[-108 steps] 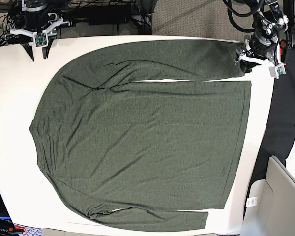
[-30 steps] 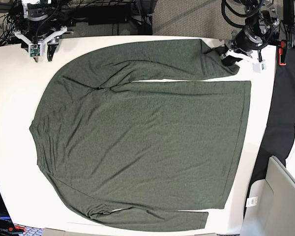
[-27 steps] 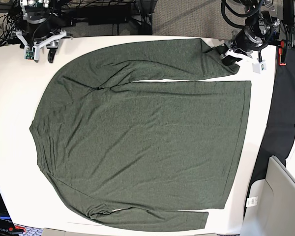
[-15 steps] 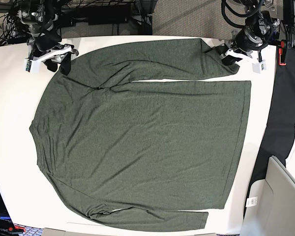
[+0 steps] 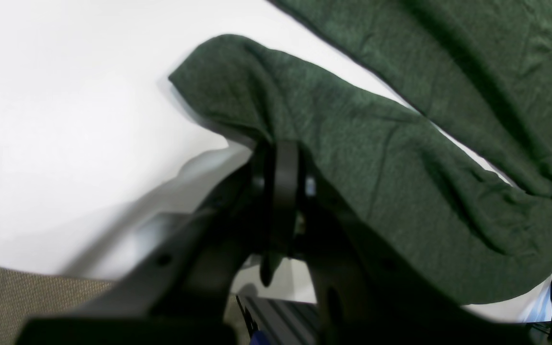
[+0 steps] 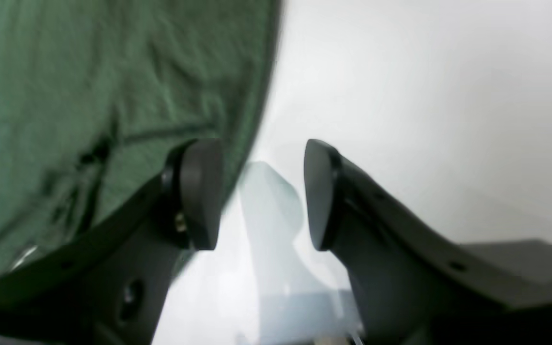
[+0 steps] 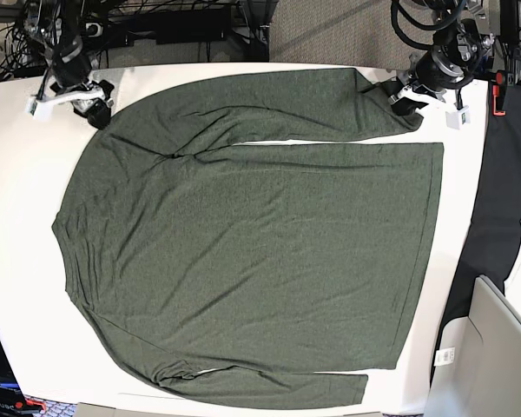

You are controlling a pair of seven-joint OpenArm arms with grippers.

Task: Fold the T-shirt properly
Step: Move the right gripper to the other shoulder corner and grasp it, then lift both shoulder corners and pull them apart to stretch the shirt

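Note:
The dark olive-green T-shirt [image 7: 252, 234] lies spread flat on the white table [image 7: 17, 217], long sleeves along the far and near edges. My left gripper [image 7: 403, 98] is shut on the far sleeve's cuff at the back right. In the left wrist view the left gripper [image 5: 281, 160] pinches the cuff fabric [image 5: 352, 139], which lifts slightly off the table. My right gripper [image 7: 96, 109] is open at the shirt's far left shoulder edge. In the right wrist view the right gripper [image 6: 259, 191] straddles that edge, with the T-shirt [image 6: 89, 96] under its left finger and nothing gripped.
A black cloth [image 7: 497, 200] hangs along the table's right side. A grey box [image 7: 491, 365] sits at the near right corner. Cables and arm mounts [image 7: 182, 22] crowd the floor behind the table's far edge.
My right gripper has come from the far left corner of the table down to the shirt's shoulder edge. The left gripper has come down and shut on the cuff.

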